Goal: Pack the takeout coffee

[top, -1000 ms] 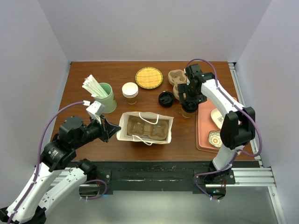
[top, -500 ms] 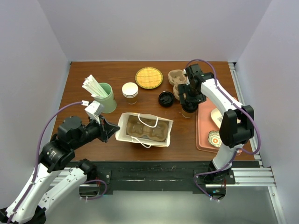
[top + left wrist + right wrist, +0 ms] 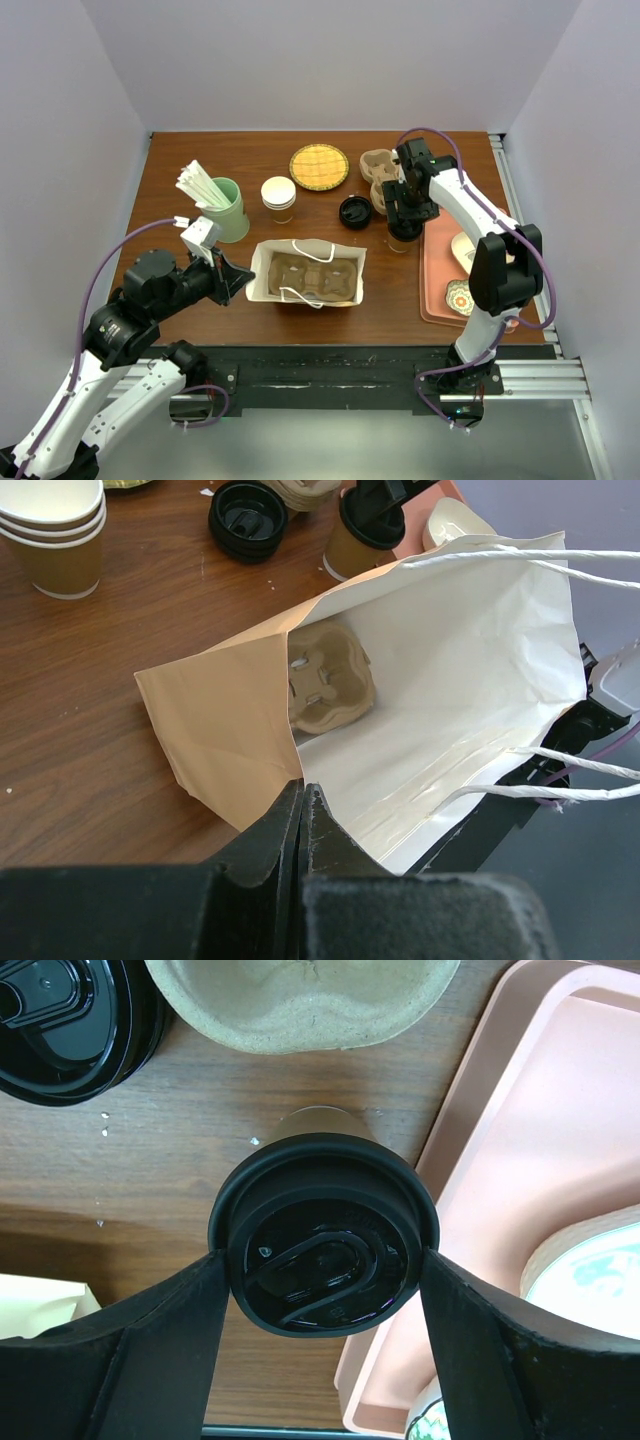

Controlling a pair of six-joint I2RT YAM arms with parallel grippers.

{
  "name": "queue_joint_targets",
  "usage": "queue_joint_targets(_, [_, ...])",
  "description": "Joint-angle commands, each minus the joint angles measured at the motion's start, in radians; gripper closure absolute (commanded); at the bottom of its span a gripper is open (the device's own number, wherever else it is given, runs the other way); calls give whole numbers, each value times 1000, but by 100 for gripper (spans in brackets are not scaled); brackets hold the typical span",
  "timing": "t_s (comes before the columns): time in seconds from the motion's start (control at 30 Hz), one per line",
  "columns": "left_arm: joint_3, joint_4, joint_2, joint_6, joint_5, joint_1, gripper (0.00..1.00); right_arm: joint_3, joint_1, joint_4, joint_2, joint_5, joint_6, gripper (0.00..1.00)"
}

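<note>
The takeout coffee [image 3: 404, 242], a brown paper cup with a black lid [image 3: 322, 1222], stands on the table at the pink tray's left edge. My right gripper [image 3: 405, 214] is over it, and its two fingers press the lid's sides in the right wrist view [image 3: 322, 1260]. A paper bag [image 3: 262, 270] lies open near the front, with a pulp cup carrier [image 3: 325, 675] inside. My left gripper [image 3: 238, 278] is shut on the bag's left rim [image 3: 250, 740]. In the left wrist view [image 3: 302, 792] its jaws are pinched together.
A green cup of white sticks [image 3: 225, 208], stacked paper cups [image 3: 279, 197], loose black lids [image 3: 354, 211], spare pulp carriers [image 3: 378, 165] and a yellow woven coaster [image 3: 319, 166] stand at the back. The pink tray [image 3: 437, 290] with dishes lies at the right.
The bag has barely shifted under the left gripper's hold. The right gripper has stayed over the coffee.
</note>
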Motion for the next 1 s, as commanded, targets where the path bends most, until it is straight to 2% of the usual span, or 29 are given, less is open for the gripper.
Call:
queue_joint_targets(0.0, [37,32,-8,-25,-9,-1,100,-21,-2,25,-8,17,-18,27])
queue_joint_targets(0.3, [43,26,-13,-41,-29,-1,100,-44,-3,31,-32,1,-29,36])
queue_joint_targets(0.4, [44,29,-19,-55,-39,-1,91,-36,-2,12,-49,-5,-30,37])
queue_joint_targets(0.5, [52,30,-17,-68,-45,0,86,-13,-2,-13,-81,-3,-30,39])
queue_joint_targets(0.77, [97,21,32,-109,-72,0,84,85,1,-91,-174,-46,-32,42])
queue_joint_targets(0.97, [115,-36,70,-158,-155,0,69,249,23,-183,-229,-79,-13,43])
